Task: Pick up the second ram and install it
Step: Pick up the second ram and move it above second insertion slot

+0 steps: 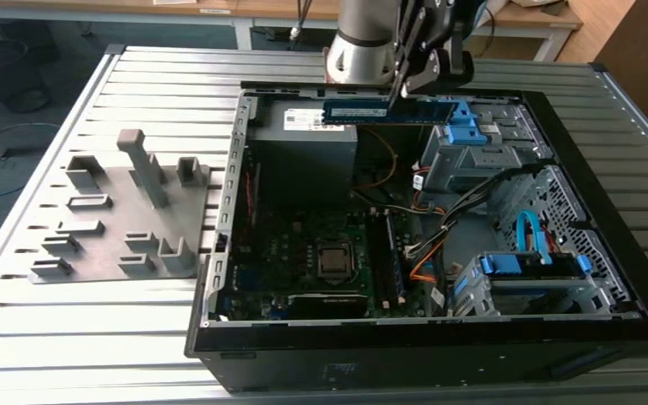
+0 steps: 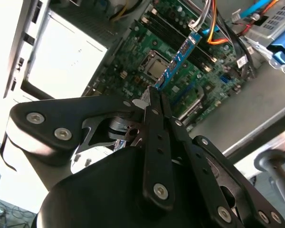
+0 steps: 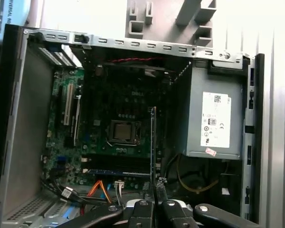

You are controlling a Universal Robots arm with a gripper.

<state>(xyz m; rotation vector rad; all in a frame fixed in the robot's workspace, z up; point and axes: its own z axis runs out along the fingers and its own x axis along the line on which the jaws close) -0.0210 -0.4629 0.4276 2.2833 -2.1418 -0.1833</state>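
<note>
Power supply [image 2: 61,61] glares white; case [image 3: 19,142] interior dim, shadowed.

little text is legible; the white label [image 3: 215,120] on the grey power supply [image 3: 228,80] bears small dark marks mostly too fine to tell, and nothing can be read on the second ram [image 1: 397,112]

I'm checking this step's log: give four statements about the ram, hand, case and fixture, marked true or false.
1. The hand is shut on the second ram. True.
2. The computer case is closed. False: its side is open, the motherboard showing.
3. The grey fixture sits on the table at the exterior view's left of the computer case. True.
4. The second ram lies on the grey fixture. False: it is held over the open computer case.
</note>
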